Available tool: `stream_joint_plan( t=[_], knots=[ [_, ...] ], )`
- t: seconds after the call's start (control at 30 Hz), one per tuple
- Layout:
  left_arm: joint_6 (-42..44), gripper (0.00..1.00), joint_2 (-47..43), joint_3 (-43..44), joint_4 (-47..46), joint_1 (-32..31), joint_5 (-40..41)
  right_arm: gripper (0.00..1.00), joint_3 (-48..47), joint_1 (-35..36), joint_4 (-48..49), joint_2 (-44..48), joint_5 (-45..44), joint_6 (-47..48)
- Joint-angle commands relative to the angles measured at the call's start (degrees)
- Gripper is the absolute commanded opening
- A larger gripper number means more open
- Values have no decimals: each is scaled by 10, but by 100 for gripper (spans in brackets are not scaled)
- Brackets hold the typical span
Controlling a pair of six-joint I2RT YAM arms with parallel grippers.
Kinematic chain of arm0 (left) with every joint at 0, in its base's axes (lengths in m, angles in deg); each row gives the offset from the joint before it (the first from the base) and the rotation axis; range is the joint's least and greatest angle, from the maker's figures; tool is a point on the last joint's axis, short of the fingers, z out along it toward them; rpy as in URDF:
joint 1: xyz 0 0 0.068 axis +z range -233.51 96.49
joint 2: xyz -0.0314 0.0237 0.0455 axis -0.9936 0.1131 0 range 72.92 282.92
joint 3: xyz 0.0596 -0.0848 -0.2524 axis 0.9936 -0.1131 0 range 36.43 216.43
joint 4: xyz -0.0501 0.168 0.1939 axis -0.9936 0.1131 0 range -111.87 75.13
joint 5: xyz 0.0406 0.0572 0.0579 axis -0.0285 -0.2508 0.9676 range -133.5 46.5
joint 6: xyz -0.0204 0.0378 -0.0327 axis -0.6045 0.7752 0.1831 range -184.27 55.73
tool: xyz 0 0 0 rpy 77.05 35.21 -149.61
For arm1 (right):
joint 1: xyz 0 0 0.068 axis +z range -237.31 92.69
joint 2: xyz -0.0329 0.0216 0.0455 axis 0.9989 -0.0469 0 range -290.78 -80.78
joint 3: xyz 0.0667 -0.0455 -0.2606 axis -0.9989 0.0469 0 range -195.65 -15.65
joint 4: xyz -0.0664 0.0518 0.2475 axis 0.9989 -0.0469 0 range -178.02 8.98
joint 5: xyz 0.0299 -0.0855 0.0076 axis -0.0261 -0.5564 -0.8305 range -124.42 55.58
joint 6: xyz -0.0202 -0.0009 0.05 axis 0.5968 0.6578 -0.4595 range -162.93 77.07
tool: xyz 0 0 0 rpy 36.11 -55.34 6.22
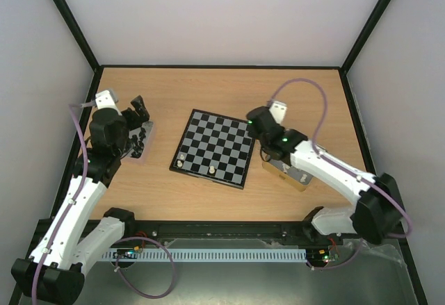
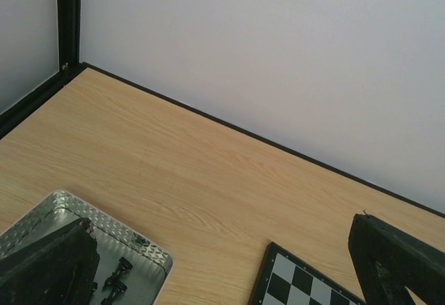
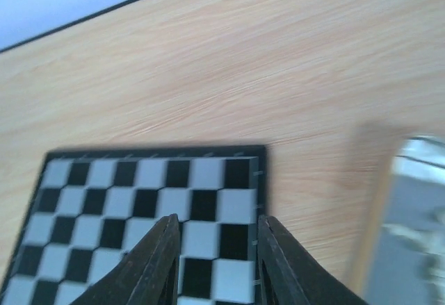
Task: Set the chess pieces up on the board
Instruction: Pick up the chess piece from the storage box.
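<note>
While 3 white pcs (image 1: 181, 158) sit on board (image 1: 217, 138), L jaws spread wide, R jaws slightly apart.

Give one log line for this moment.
left pincer open by left tin | right pincer open over board edge | board: three white pieces placed

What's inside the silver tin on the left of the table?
Small black chess pieces lie in the tin. A finger of the left gripper covers much of the rest.

I see my left gripper (image 2: 222, 267) spread wide on its bent arm, and my right gripper (image 3: 215, 225) narrowly parted, its arm stretched forward and leftward.
</note>
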Motion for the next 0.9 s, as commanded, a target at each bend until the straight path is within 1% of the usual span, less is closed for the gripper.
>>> stream_joint_plan(
  t=[0.0, 0.07, 0.2, 0.3, 0.37, 0.5, 0.63, 0.87],
  knots=[
    [0, 99, -1, -9, -17, 3, -6, 29, 69, -60, -58, 75, -65, -37],
    [0, 99, 0, -10, -16, 3, -6, 29, 102, -92, -78, 109, -49, -37],
    [-1, 99, 2, -10, -17, 3, -7, 29, 153, -137, -111, 142, -6, -45],
    [-3, 99, 4, -11, -17, 3, -11, 30, 188, -160, -119, 145, 29, -59],
    [-3, 99, 5, -11, -18, 3, -12, 30, 208, -173, -106, 142, 56, -63],
    [-3, 99, 4, -11, -17, 4, -10, 27, 226, -178, -82, 119, 89, -63],
    [-3, 99, 2, -12, -17, 3, -9, 23, 234, -179, -74, 89, 94, -58],
    [-3, 99, 2, -11, -17, 3, -8, 20, 238, -188, -68, 52, 65, -45]
  ],
)
